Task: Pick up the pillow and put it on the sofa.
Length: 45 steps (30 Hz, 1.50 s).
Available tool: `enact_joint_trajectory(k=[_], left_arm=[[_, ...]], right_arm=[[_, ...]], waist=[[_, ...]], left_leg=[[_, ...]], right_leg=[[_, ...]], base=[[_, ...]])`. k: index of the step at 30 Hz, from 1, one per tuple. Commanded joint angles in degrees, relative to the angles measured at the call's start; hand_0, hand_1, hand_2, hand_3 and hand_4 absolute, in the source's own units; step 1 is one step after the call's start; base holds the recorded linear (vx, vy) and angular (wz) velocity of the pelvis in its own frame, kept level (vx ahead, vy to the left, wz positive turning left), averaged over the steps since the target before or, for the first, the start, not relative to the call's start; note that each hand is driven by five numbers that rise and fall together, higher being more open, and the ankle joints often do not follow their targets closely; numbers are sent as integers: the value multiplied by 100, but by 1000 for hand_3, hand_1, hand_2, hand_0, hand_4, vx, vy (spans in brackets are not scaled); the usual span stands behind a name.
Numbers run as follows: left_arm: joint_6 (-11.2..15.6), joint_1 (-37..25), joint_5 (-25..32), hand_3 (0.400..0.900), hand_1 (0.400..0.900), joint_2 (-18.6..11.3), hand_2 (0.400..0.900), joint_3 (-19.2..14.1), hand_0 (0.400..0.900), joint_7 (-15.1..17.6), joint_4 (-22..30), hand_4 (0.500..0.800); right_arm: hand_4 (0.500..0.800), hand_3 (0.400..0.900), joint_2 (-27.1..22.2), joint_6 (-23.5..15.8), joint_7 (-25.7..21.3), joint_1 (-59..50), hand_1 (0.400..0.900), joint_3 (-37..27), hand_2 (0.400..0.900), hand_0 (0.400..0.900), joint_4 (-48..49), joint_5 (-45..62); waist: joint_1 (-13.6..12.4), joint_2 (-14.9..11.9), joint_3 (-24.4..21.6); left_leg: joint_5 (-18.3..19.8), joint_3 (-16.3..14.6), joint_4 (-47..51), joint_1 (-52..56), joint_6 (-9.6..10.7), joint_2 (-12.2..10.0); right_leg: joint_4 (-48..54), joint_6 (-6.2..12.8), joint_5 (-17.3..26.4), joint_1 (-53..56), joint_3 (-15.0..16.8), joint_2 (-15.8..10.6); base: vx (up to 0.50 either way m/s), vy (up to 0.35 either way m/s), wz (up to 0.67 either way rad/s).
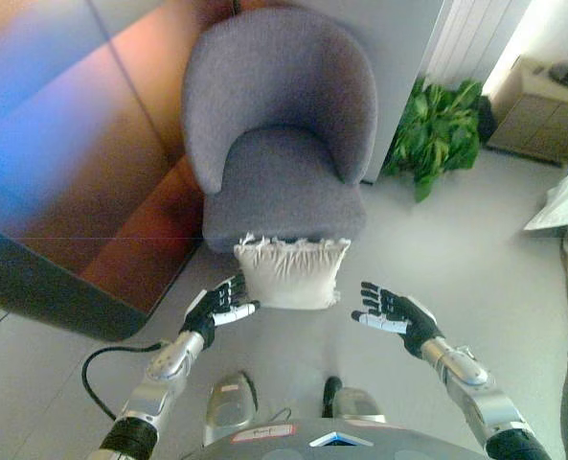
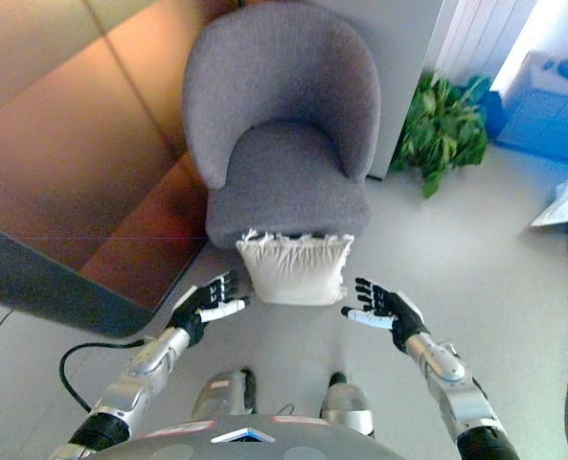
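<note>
A cream pillow [image 1: 291, 272] with fringed edges stands on the floor, leaning against the front of a grey round-backed armchair [image 1: 282, 134]. My left hand [image 1: 216, 304] is open just left of the pillow's lower left corner, fingertips near or touching it. My right hand [image 1: 391, 309] is open to the right of the pillow, a short gap away. Both hands hold nothing. The armchair's seat [image 2: 284, 172] is bare.
A dark wooden cabinet wall [image 1: 82, 163] runs along the left. A green potted plant [image 1: 439, 129] stands right of the armchair. A low cabinet [image 1: 542, 110] is at the far right, with white cloth [image 1: 563, 201] at the right edge.
</note>
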State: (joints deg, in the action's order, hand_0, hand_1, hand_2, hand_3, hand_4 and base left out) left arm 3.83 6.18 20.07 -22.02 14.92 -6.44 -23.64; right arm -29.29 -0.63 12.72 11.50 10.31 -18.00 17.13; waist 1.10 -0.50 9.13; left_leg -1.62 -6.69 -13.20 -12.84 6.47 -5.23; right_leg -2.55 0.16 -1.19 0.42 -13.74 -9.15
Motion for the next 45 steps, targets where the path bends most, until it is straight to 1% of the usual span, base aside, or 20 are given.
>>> enact_joint_trajectory(k=[1,4,5,6,7,9,10,11,12,15,18,19,21,23,24,27,30,34,37,45], left_arm=[[522,-213,114,900,900,-176,900,-330,900,149,713,800],[521,-181,168,900,900,-189,900,-409,900,158,764,800],[539,-141,147,900,900,-182,900,-433,900,155,784,800],[544,-299,111,900,900,-215,900,-367,900,246,710,800],[545,-304,111,900,900,-215,900,-366,900,246,708,800],[546,-454,18,900,900,-358,900,-259,900,333,781,800],[545,-455,18,900,900,-358,900,-260,900,333,782,800],[489,-663,-33,900,900,-455,900,-172,900,455,712,800],[480,-713,-30,900,900,-515,900,-153,900,474,769,800],[454,-772,-106,900,900,-552,900,-185,900,588,885,800],[509,-874,-131,900,900,-548,900,-235,900,720,884,800],[636,-1143,-149,900,900,-543,900,-70,900,924,851,800],[797,-1620,-98,900,900,-523,900,206,900,1140,642,800],[787,-2039,-105,900,900,-553,900,332,900,1346,609,800],[799,-2156,-88,900,900,-565,900,355,900,1406,601,800],[829,-2179,-120,900,900,-434,900,309,900,1574,711,800],[943,-2232,92,900,900,-358,900,419,900,1560,761,800],[979,-2417,236,900,900,-306,900,606,900,1466,981,800],[1012,-2877,318,900,900,-200,900,651,900,1694,850,800],[1118,-4238,130,900,900,9,900,977,900,2400,285,800]], right_arm=[[800,900,-166,-637,-62,-490,900,43,900,900,398,-121],[800,900,-65,-592,-42,-574,900,80,900,900,395,-117],[800,900,-3,-611,-49,-548,900,54,900,900,327,-117],[800,900,121,-583,-76,-572,900,85,900,900,228,-59],[800,900,122,-584,-76,-576,900,83,900,900,226,-59],[800,900,258,-563,-77,-688,900,178,900,900,151,-75],[800,900,258,-563,-77,-691,900,178,900,900,149,-76],[800,900,340,-573,-173,-945,900,324,900,900,45,-66],[800,900,352,-576,-209,-1038,900,362,900,900,53,-67],[800,900,288,-591,-343,-1244,900,476,900,900,231,-655],[800,900,29,-699,-655,-1433,900,534,900,900,369,-1505],[800,900,-283,-721,-1088,-1825,900,677,900,900,253,-2391],[800,900,-569,-754,-1539,-2462,900,947,900,900,-36,-3057],[800,900,-717,-677,-1692,-2832,900,990,900,900,128,-3360],[800,900,-783,-648,-1807,-2935,900,978,900,900,120,-3485],[800,900,-811,-662,-1914,-3041,900,952,900,900,199,-3737],[800,900,-1144,-668,-2073,-3321,900,1073,900,900,-54,-3929],[800,900,-1584,-667,-2331,-3637,900,1115,900,900,-91,-4233],[800,900,-1594,-579,-2482,-4190,900,1428,900,900,-283,-4388],[800,900,-1338,-272,-3340,-5365,900,1733,900,900,-1091,-4660]], waist=[[-236,130,-58],[-289,98,-191],[-316,53,-284],[-361,-107,-396],[-365,-102,-405],[-402,-333,-431],[-405,-329,-449],[-299,-352,-321],[-259,-280,-271],[-193,-218,-68],[-157,-215,50],[-161,-236,249],[-158,-308,497],[-51,-420,647],[-29,-457,695],[-167,-465,769],[-148,-216,1021],[-10,98,1365],[32,154,1501],[150,179,1756]], left_leg=[[-960,-9,388,-941,7,38],[-804,-42,320,-781,-188,70],[-631,-68,73,-862,-268,117],[-339,-15,-238,-778,-391,188],[-354,-16,-226,-788,-395,183],[52,1,-391,-611,-717,372],[30,-3,-368,-626,-723,369],[197,9,-263,-331,-934,513],[214,19,-140,-172,-1006,511],[342,-71,180,308,-1117,519],[368,7,359,500,-1011,478],[434,161,261,432,-813,391],[635,410,-21,211,-496,244],[724,646,-216,-32,-292,78],[774,773,-358,-158,-223,-15],[808,893,-528,-452,-121,-26],[553,1156,-389,-641,8,-190],[207,924,-448,-1166,120,-358],[153,781,-418,-1489,129,-432],[484,771,-1338,-3018,99,-273]], right_leg=[[457,415,-258,1031,-12,482],[419,485,-455,1166,48,380],[346,516,-607,1340,43,273],[-53,573,-834,1417,27,-18],[-55,573,-825,1397,31,-14],[-1731,626,-303,750,119,-409],[-1730,627,-289,721,126,-406],[-2926,638,454,183,248,-511],[-3387,641,636,-33,205,-493],[-3964,682,475,-633,-90,-694],[-3303,626,209,-889,-306,-753],[-2385,715,260,-1014,-245,-981],[-791,936,740,-1136,73,-1305],[-10,1178,1411,-1353,470,-1523],[-33,1275,1627,-1429,666,-1528],[-246,1315,1345,-1495,190,-1548],[-848,1202,942,-1756,-9,-1449],[-1405,1151,599,-2064,-304,-1485],[-1669,1129,584,-2726,-92,-1403],[-2499,1186,443,-4227,335,-1542]], base=[[273,137,-46],[240,124,-23],[489,189,6],[481,191,6],[561,224,14],[332,181,24],[237,237,36],[240,248,25],[332,327,22],[269,124,-9],[214,-117,10],[106,-332,35],[96,-516,66],[83,-501,89],[127,-439,81],[46,-320,63],[-1,-290,104],[-95,-130,69],[-99,15,-32],[-66,17,-2]])
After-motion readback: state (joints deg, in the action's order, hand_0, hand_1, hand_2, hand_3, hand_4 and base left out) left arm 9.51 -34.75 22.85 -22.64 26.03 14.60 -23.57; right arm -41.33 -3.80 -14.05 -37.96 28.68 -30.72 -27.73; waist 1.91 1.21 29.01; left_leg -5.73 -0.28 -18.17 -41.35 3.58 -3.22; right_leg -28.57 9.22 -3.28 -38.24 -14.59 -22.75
